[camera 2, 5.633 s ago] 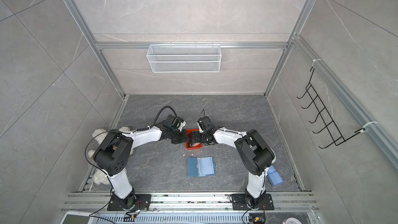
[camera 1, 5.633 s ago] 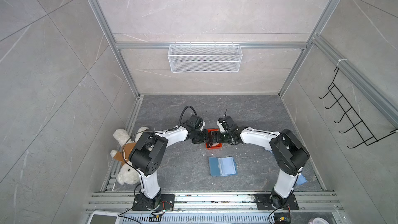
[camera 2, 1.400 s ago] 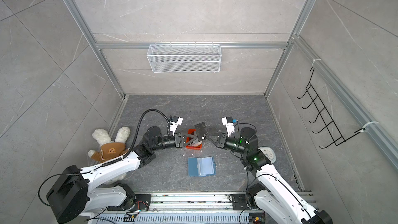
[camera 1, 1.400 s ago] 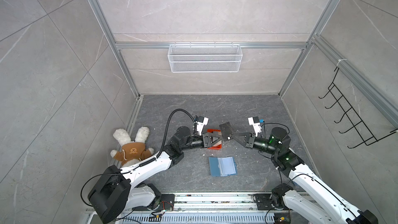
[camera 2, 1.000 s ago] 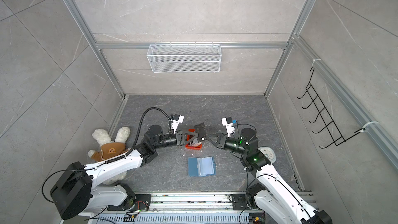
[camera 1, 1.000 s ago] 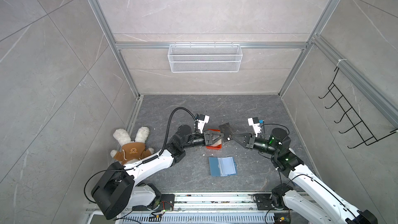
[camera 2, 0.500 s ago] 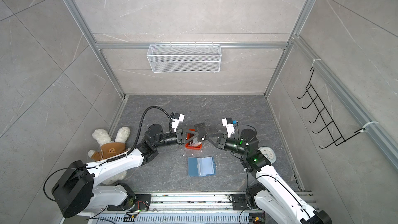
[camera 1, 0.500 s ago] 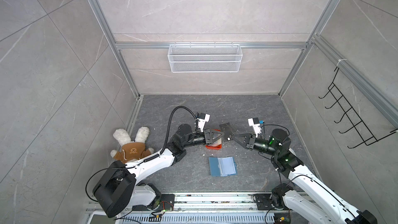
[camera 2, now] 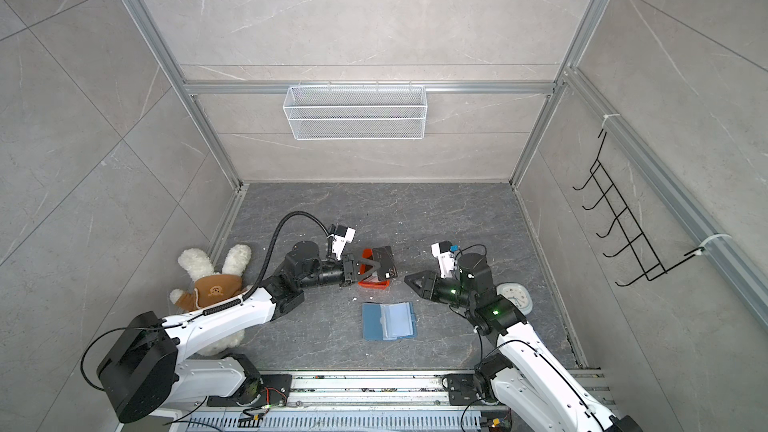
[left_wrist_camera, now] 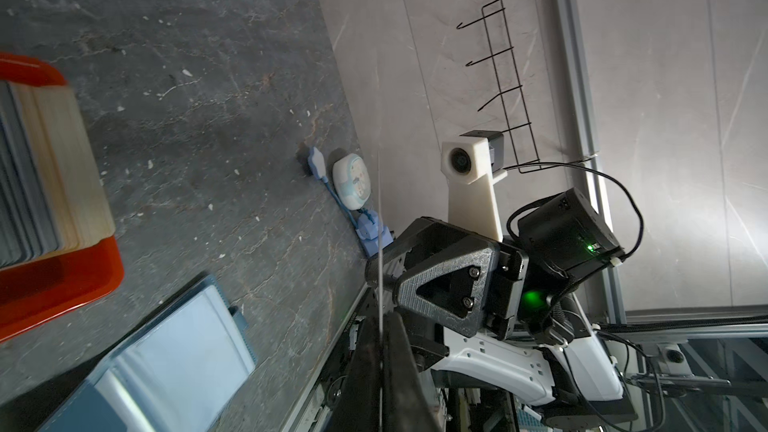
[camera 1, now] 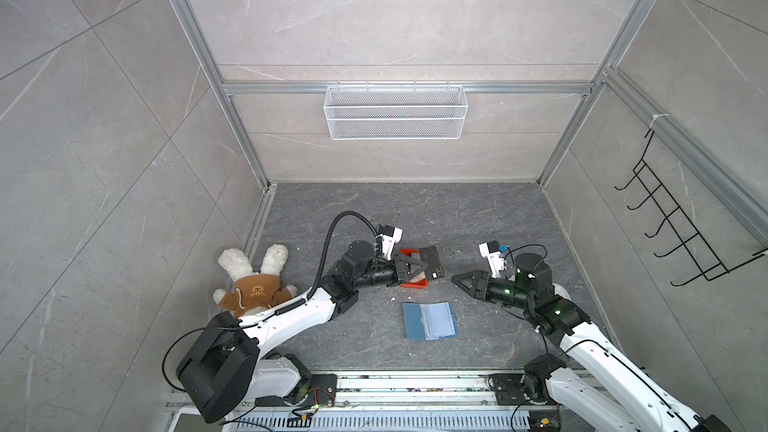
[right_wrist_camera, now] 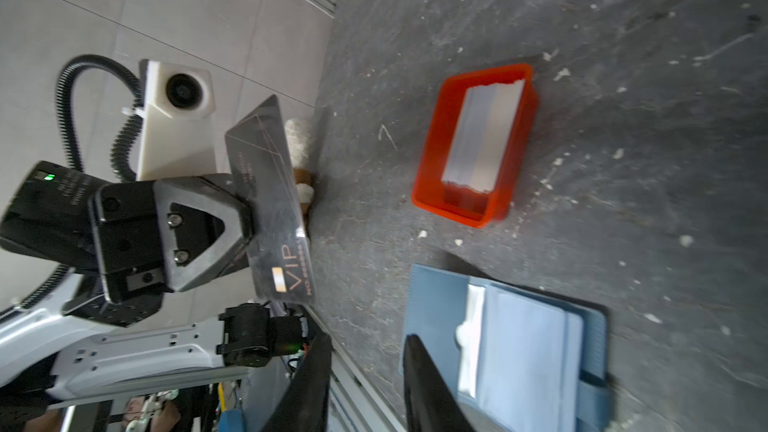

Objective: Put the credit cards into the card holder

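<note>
Near the middle of the floor (camera 1: 374, 218), the left gripper (camera 1: 424, 270) was clamped on one dark card (camera 1: 433, 264), pinching it by an edge with its face turned toward the right arm. Through the right wrist camera I could read "VIP" on it, but the smaller print was too blurred. From the left wrist camera the same card showed edge-on, as only a thin pale line, and the gripper's fingers there were dark shapes cut off by the frame.

In both top views the card and the gripper covered part of the orange tray (camera 1: 417, 284). I could not tell whether the card hung over the tray or just beside it. The rest of the credit cards (right_wrist_camera: 482, 135) stood packed on edge in that tray, and their faces did not show.

The right gripper (right_wrist_camera: 368, 371) hung apart from the card, its fingers parted with nothing between them and only partly in frame.

The card holder (camera 1: 430, 320) lay open and flat on the floor between the two arms, nearer their bases than the tray. One edge ran out of frame in both wrist views, and blur smeared its pockets.
</note>
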You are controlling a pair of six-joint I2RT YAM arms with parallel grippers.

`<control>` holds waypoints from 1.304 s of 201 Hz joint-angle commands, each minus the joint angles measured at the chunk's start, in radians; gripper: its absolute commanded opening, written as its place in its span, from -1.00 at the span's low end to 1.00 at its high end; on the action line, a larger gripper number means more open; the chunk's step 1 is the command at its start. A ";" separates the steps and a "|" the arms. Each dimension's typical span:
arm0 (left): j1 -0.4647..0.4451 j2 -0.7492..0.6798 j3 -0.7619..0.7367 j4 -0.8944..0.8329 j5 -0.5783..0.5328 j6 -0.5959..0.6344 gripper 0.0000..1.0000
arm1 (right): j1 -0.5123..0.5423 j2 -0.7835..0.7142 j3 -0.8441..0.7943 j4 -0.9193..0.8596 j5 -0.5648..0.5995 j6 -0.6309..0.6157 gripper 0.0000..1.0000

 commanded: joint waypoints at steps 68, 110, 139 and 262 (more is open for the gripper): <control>-0.150 0.018 -0.093 -0.190 -0.210 0.018 -0.95 | 0.006 0.028 -0.085 -0.147 0.125 -0.132 -0.16; -0.172 0.079 -0.097 -0.183 -0.212 0.001 -0.96 | 0.018 0.043 -0.109 -0.150 0.153 -0.139 -0.15; -0.175 0.115 -0.094 -0.181 -0.197 -0.009 -0.96 | 0.051 0.048 -0.119 -0.150 0.183 -0.137 -0.14; -0.184 0.210 -0.142 -0.109 -0.158 -0.078 -1.00 | 0.280 0.232 -0.103 -0.040 0.368 -0.070 -0.25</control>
